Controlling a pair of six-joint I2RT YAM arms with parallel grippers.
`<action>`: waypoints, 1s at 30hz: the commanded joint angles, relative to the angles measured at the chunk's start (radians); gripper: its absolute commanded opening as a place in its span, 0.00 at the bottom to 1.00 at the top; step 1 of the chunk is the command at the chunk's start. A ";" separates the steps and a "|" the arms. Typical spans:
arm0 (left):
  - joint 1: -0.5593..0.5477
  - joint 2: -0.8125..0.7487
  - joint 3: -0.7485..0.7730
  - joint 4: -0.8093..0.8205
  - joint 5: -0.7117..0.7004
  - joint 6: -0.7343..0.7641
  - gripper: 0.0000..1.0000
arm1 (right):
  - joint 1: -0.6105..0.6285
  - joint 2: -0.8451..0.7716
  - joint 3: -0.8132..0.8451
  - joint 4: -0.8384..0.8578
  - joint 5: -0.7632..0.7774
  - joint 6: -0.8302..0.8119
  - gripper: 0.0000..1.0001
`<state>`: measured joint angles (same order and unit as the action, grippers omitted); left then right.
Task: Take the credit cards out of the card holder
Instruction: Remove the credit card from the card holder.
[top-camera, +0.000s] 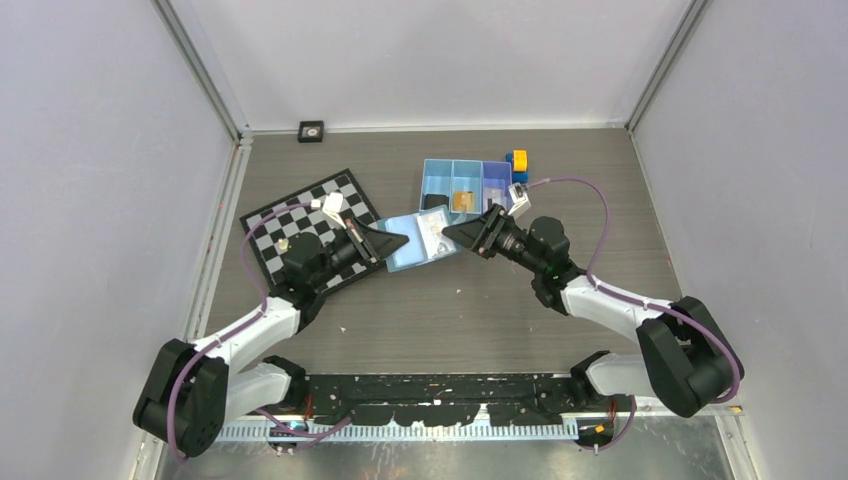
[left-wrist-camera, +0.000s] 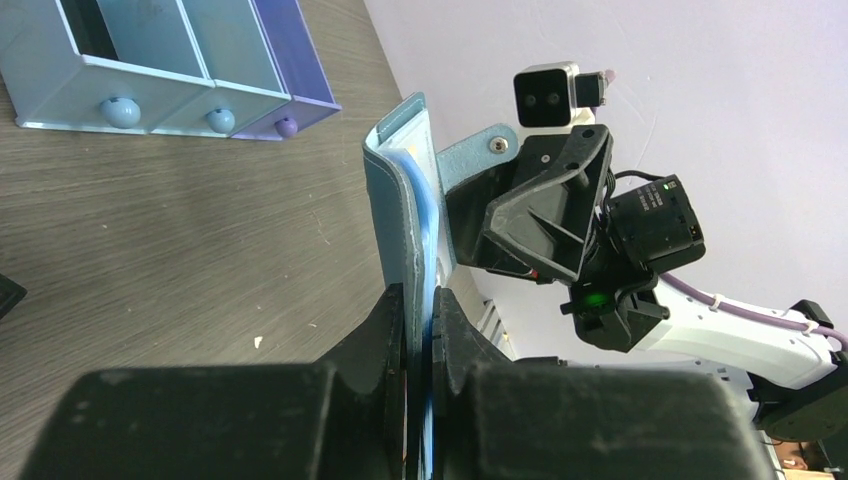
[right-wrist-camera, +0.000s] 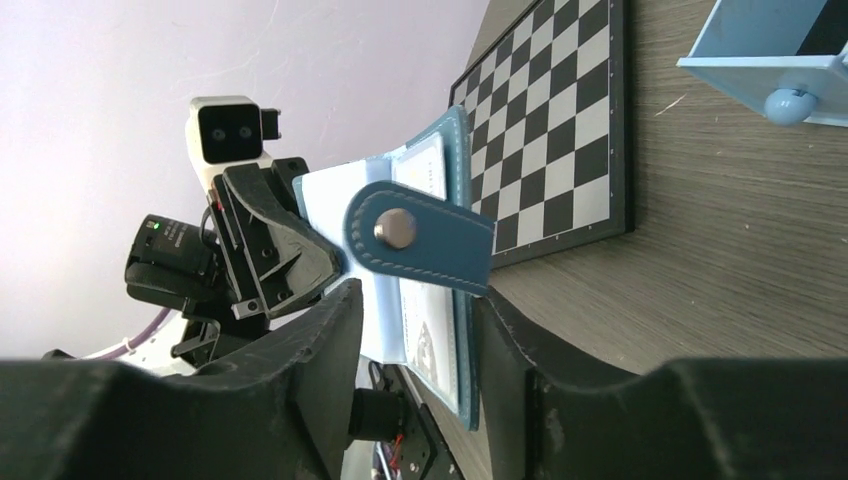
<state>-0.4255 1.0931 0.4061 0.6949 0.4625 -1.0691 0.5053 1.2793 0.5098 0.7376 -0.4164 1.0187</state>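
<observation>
Blue card holder (top-camera: 418, 240) open, lighter inside up, pale credit cards (right-wrist-camera: 428, 300) tucked in its pockets

The card holder (top-camera: 420, 240) is held open above the table between the 2 grippers, left gripper (top-camera: 398, 241) at its left edge, right gripper (top-camera: 451, 233) at its right. The chessboard (top-camera: 300, 215) sits to its left. Behind it stands the 3-compartment tray (top-camera: 465, 185), with toy blocks (top-camera: 517, 162) just right of the tray.

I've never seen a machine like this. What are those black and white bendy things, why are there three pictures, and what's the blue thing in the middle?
They are two robot arms with pinching fingers. One picture looks down from above; the other two come from small cameras on each wrist. The blue thing is a card holder, opened out. The left gripper is shut on its edge; the right gripper has its fingers open around the other side. On the table lie a checkerboard, a blue tray and toy blocks.
</observation>
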 joint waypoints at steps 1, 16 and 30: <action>-0.003 -0.006 0.029 0.038 0.037 0.006 0.00 | -0.016 -0.034 -0.006 0.090 -0.007 0.032 0.46; -0.003 -0.011 0.026 0.042 0.034 0.006 0.00 | -0.016 0.034 0.020 0.116 -0.061 0.054 0.22; -0.003 -0.020 0.022 0.039 0.024 0.009 0.00 | -0.018 0.074 0.041 0.118 -0.085 0.075 0.01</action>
<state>-0.4252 1.0931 0.4061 0.6937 0.4713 -1.0664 0.4870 1.3537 0.5156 0.8074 -0.4889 1.0874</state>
